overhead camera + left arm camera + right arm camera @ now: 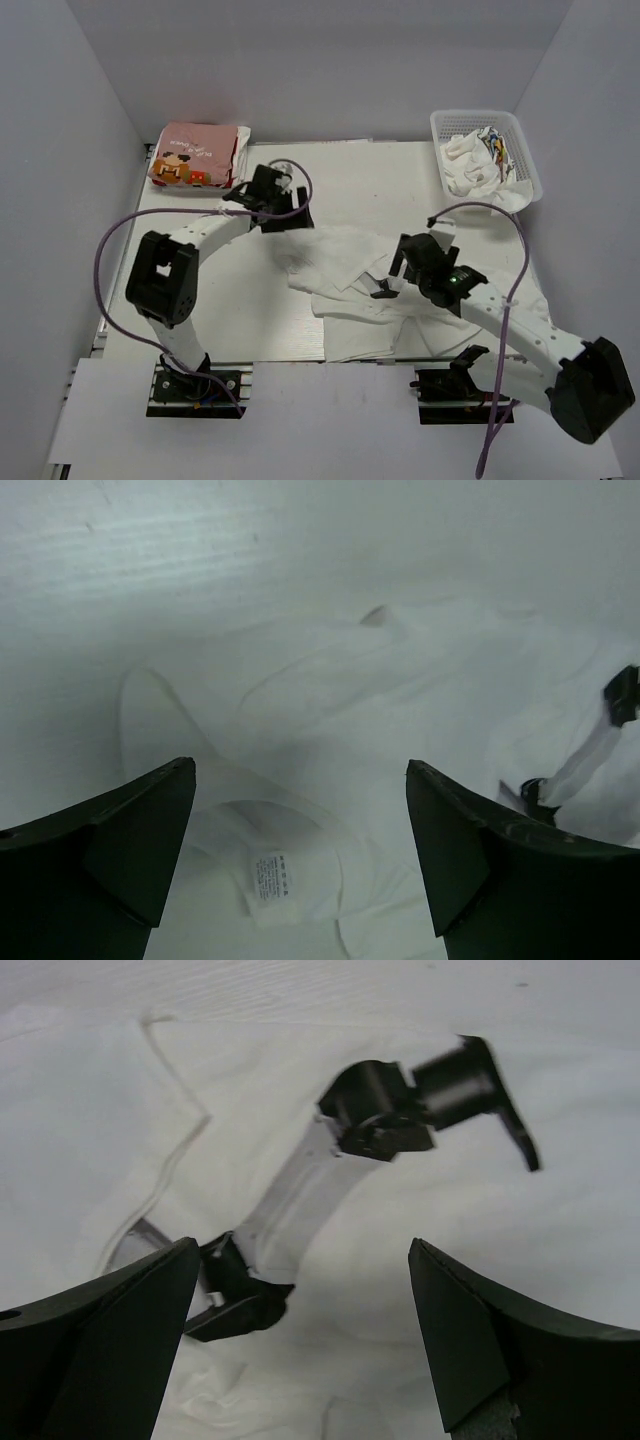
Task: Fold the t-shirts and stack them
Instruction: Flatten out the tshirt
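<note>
Pink tee (195, 155) looks folded and parked already, but the white tee (350, 290) is just a rumpled heap, both arms' jaws wide open, empty.

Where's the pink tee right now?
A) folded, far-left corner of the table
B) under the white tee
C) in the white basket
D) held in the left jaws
A: the pink t-shirt lies folded at the far-left corner of the table, apart from the white t-shirt spread out mid-table.
</note>
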You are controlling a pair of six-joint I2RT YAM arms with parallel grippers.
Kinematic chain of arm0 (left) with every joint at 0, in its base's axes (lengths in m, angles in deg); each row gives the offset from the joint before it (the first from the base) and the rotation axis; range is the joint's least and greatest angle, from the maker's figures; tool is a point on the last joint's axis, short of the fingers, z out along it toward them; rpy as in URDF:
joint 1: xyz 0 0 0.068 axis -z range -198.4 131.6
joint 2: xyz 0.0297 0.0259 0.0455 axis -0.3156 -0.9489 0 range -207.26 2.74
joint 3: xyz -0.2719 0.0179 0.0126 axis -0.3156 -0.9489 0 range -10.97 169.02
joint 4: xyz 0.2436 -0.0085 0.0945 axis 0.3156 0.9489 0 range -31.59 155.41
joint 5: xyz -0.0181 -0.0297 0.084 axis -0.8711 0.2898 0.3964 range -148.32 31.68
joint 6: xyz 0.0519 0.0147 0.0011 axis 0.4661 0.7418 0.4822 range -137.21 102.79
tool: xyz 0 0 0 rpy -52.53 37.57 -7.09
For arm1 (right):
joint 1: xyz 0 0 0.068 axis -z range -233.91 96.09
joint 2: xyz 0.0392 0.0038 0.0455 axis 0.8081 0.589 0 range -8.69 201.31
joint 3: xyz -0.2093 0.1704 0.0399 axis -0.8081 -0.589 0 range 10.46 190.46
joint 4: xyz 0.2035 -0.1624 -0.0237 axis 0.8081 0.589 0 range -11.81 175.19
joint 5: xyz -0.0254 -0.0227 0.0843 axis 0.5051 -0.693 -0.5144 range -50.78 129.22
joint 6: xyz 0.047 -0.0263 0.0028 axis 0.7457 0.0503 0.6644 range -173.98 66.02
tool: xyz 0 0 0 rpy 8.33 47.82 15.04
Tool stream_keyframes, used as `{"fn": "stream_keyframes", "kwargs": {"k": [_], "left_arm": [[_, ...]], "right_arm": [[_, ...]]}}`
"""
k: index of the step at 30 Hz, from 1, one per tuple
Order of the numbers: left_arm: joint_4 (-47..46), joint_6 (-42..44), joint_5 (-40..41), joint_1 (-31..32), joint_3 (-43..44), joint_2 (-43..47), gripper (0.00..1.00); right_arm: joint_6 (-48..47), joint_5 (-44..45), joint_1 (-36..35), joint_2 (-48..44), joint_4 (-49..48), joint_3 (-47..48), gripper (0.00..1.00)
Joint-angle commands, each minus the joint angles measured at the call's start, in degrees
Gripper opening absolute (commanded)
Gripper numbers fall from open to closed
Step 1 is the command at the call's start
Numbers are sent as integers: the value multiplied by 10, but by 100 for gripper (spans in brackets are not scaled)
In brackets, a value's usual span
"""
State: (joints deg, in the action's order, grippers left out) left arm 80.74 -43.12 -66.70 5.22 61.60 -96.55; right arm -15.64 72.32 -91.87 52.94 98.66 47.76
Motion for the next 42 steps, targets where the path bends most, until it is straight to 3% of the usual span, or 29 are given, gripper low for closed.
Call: {"fn": "stream_keyframes", "kwargs": {"k": [1, 6, 9, 11, 12, 13, 17, 19, 20, 23, 29, 35, 39, 42], "left_arm": [[27, -20, 14, 16, -13, -36, 95], [70, -41, 99, 28, 30, -93, 95], [81, -41, 109, 34, 51, -138, 87], [81, -41, 109, 35, 63, -165, 54], [86, -41, 109, 35, 70, -172, 32], [97, -41, 126, 35, 71, -172, 0], [135, -53, 237, 20, 66, -160, 0], [155, -84, 308, 14, 32, -117, 0], [165, -99, 381, 6, 20, -102, 0], [187, -134, 442, -27, -21, -38, 0], [143, -129, 393, -75, -103, 70, 0], [131, -114, 374, -81, -114, 135, 0], [119, -108, 353, -88, -114, 147, 0], [113, -108, 340, -88, -109, 160, 0]], "right_arm": [[27, 74, 29, -65, 57, -29, 90], [-16, 15, 43, -142, 29, -69, 90], [-43, 4, 47, -143, 19, -79, 90], [-49, 13, 48, -133, 27, -72, 90], [-49, 17, 48, -125, 33, -72, 90], [-49, 18, 49, -119, 40, -67, 90], [-44, 10, 52, -104, 39, -71, 90], [-46, 2, 53, -96, 34, -73, 90], [-49, 0, 54, -94, 30, -72, 90], [-59, -13, 56, -76, 14, -65, 90], [-77, -34, 57, -31, -24, -40, 90], [-41, -3, 87, 47, -15, 4, 90], [-59, -91, 118, 115, -59, 31, 89], [-60, -117, 133, 150, -80, 45, 82]]}}
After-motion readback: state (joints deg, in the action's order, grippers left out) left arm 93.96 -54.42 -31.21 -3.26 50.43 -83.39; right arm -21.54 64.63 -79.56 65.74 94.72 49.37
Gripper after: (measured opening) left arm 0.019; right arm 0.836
